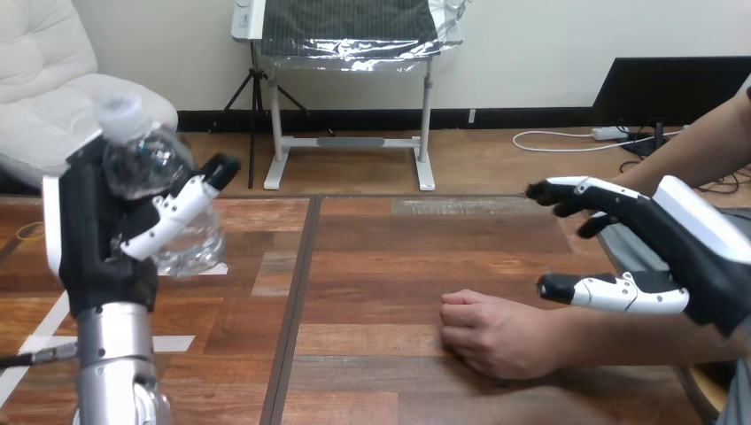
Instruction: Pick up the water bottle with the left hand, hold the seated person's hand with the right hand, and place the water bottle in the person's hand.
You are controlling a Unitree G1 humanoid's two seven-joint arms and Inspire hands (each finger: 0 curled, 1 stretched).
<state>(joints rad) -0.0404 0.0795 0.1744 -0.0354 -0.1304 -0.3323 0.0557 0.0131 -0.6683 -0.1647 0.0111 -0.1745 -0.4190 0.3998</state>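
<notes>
Bottle (146,164) is up at 9 o'clock, L hand (97,239) fingers (177,212) wrapped round it, lifted off the tabletop (381,257) ready for handover. R hand (673,257) at 3 o'clock, fingers spread, apart from the person's hand (491,332) resting at 5. I reckon holding that comes next.

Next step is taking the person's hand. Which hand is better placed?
Right. The right hand is open, close beside the person's hand; the left hand is curled round the water bottle.
</notes>
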